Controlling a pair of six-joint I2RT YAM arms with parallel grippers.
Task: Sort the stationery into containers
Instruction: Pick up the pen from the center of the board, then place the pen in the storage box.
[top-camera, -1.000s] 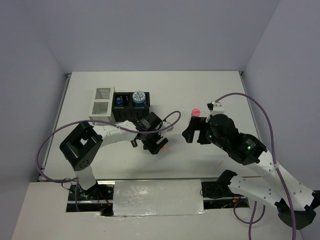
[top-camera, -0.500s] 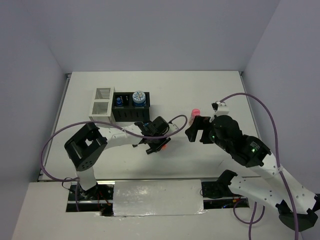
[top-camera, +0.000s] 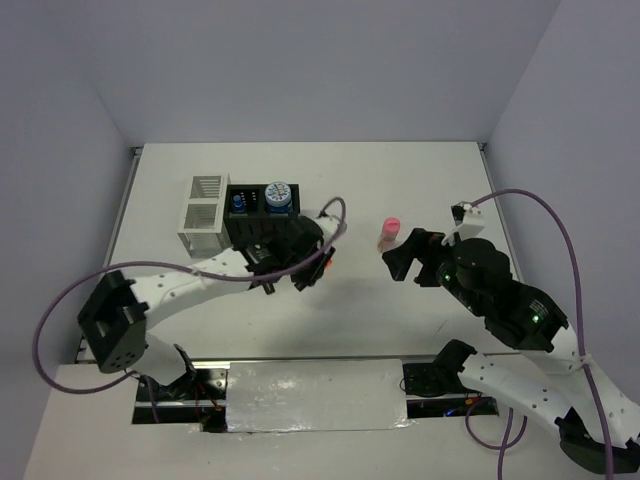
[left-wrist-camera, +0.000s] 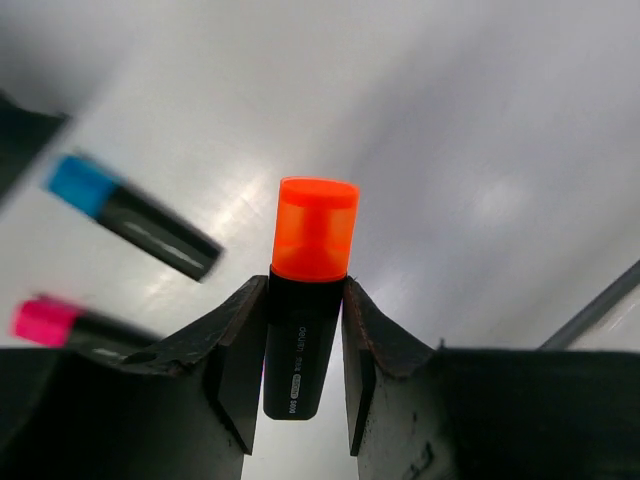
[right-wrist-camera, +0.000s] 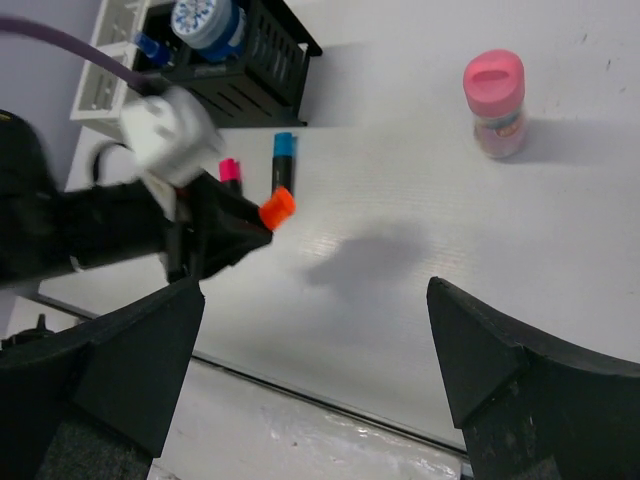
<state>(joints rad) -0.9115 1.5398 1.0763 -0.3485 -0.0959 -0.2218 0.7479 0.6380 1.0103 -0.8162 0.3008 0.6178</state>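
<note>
Your left gripper (top-camera: 303, 262) clenches the orange highlighter (left-wrist-camera: 310, 290), cap jutting past its tips; the black organizer (top-camera: 252, 230) lies close behind them, not ahead

The orange-capped highlighter (left-wrist-camera: 304, 330) has a glossy, translucent plastic cap over a matt black plastic barrel. The fingers (left-wrist-camera: 235, 350) of the left end effector (left-wrist-camera: 303, 288) look like dull, slightly grainy black plastic. The desk (left-wrist-camera: 480, 150) is smooth and white with a soft sheen, perhaps laminate; the view is blurred.
</note>
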